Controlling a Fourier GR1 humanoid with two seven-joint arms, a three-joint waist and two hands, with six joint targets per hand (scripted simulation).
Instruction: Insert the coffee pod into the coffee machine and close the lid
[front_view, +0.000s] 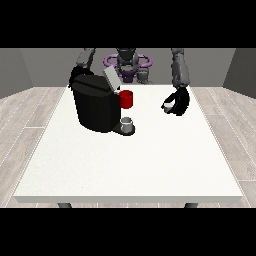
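A black coffee machine (96, 107) stands on the left half of the white table (130, 165). Its grey lid (111, 78) is tilted up and open. A red holder (126, 99) juts from the machine's right side, above a grey cup (127, 123) on the drip tray. The hand at the view's right (178, 102) hovers over the table to the right of the machine, well apart from it, with its fingers curled round a small white coffee pod (168, 106). The hand at the view's left (76, 75) sits behind the machine's top rear corner, mostly hidden.
The robot's torso (128, 65) is behind the table's far edge. Wooden floor surrounds the table. The white tabletop stretches from the machine to the near edge.
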